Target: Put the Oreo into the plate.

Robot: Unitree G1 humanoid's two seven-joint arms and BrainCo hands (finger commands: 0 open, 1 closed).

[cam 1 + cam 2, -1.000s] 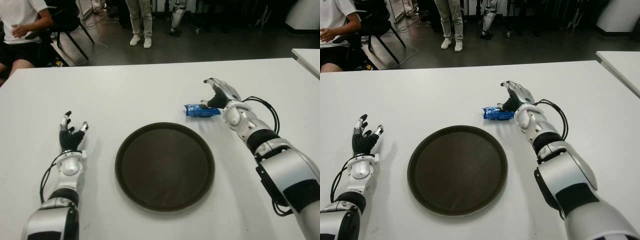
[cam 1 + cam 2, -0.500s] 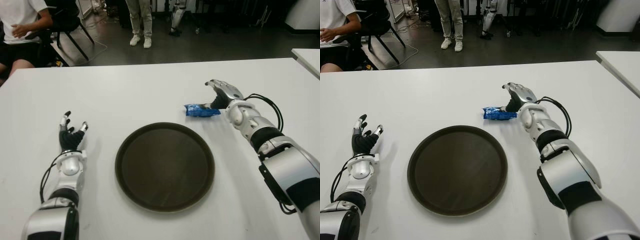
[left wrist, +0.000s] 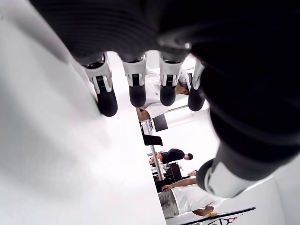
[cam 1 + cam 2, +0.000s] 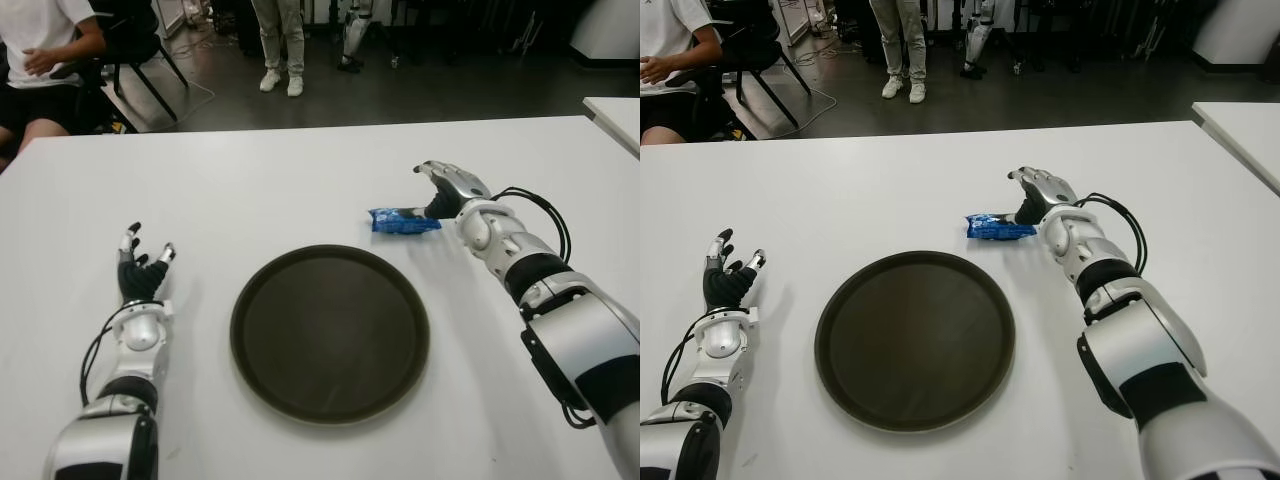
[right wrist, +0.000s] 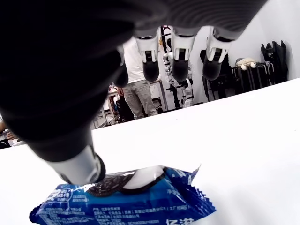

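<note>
Lying on the desk at the plate's 1 o'clock, the Oreo touches the open right hand. Left hand shows at 9 o'clock, fingers spread.

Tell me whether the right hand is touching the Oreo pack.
Touching. In the right wrist view the right hand has its thumb tip pressed on top of the Oreo pack; its other fingers hang spread above the pack, clear of it.

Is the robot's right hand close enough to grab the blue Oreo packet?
Probably yes. The right hand is open right beside the Oreo packet on the white table, thumb nearly on the wrapper, with nothing between them.
</note>
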